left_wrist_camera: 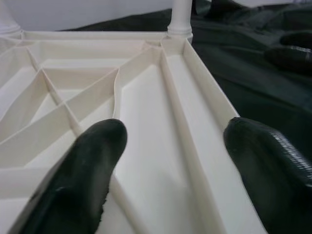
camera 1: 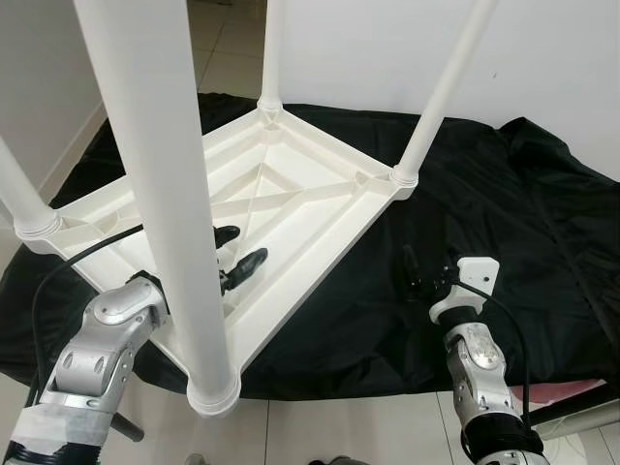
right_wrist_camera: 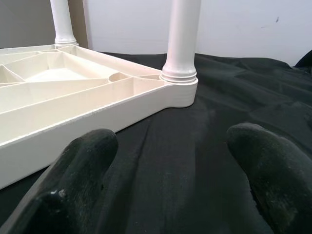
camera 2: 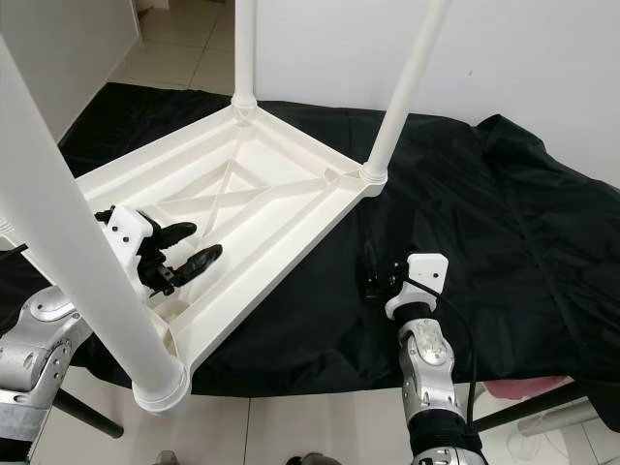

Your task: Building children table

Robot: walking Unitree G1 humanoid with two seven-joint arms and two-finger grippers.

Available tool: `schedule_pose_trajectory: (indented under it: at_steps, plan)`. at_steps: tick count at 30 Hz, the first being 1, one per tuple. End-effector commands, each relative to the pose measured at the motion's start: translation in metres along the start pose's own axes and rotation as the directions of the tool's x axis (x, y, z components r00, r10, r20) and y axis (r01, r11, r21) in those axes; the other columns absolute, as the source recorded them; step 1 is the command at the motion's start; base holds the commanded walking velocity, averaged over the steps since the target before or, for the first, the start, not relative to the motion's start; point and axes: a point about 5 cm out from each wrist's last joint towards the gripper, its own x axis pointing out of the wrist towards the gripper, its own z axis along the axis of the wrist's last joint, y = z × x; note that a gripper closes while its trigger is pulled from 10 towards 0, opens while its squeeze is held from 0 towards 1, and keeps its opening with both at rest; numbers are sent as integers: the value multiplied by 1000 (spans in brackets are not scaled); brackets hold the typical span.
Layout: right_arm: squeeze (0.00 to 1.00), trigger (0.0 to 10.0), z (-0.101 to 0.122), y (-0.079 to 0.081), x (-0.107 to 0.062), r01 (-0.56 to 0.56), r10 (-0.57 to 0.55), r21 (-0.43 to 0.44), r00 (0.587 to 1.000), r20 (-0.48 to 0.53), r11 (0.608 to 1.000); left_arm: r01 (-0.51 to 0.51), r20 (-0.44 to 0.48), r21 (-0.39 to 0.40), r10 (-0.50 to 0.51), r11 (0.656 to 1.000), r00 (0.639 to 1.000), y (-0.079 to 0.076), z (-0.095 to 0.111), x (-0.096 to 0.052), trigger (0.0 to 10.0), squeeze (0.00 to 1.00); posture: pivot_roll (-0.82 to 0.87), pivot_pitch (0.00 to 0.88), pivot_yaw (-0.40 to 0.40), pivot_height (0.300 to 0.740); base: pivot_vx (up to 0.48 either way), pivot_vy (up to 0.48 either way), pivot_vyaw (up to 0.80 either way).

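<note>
You have the table (camera 2: 242,194) upturned on the black cloth (camera 2: 504,242), legs up; both the left end effector (camera 2: 184,254) and right end effector (camera 2: 373,276) are apart, empty; stiff, light plastic, grip its rim.

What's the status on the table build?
Left gripper open, over the upturned table top. Right gripper open, over the black cloth beside it. All four legs seated. Nothing in the way.

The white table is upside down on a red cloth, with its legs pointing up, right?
Not quite: the cloth is black, not red, as the left eye view shows. The rest holds: the white table lies upside down on it, legs pointing up.
</note>
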Motion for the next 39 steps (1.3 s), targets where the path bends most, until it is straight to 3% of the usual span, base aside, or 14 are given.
schedule_pose_trajectory:
  at_steps: [1,5,9,10,13,15,25,29,39]
  plan:
    - [0,10000,-1,-5,-2,8,-8,1,1000,-23,1000,174,-4,-11,-174,985,985,-8,-1,-6,10000,1000,44,37,-105,740,0,0,0]
    - [0,10000,1,-8,1,-24,23,-28,999,-35,999,271,-81,13,-269,963,960,-6,-6,-23,10000,1000,52,35,-126,740,0,0,0]
    - [0,10000,2,-9,2,-36,35,-35,999,-42,999,297,-113,25,-292,955,950,-4,-7,-28,10000,1000,53,35,-128,740,0,0,0]
    - [0,10000,3,-10,2,-44,42,-42,998,-47,998,305,-130,22,-300,952,945,-2,-8,-33,10000,0,58,32,-135,740,0,0,0]
    - [0,10000,3,-13,3,-48,45,-48,998,-52,998,312,-157,21,-305,950,939,3,-9,-39,10000,0,62,28,-142,740,0,0,0]
    - [0,10000,5,-15,4,-51,48,-56,997,-56,997,324,-230,22,-310,946,922,13,-13,-54,10000,0,64,21,-146,740,0,0,0]
    - [0,10000,8,-15,8,-65,61,-65,997,-53,996,331,-345,39,-299,943,890,33,-15,-73,10000,0,62,15,-139,740,0,0,0]
    - [0,10000,7,-15,5,-66,62,-75,996,-60,995,340,-426,52,-287,939,858,39,-20,-84,10000,0,58,20,-131,740,0,0,0]
    - [0,10000,4,-18,2,-62,56,-84,996,-75,995,365,-472,70,-292,928,832,40,-23,-86,10000,0,68,27,-119,740,0,0,0]
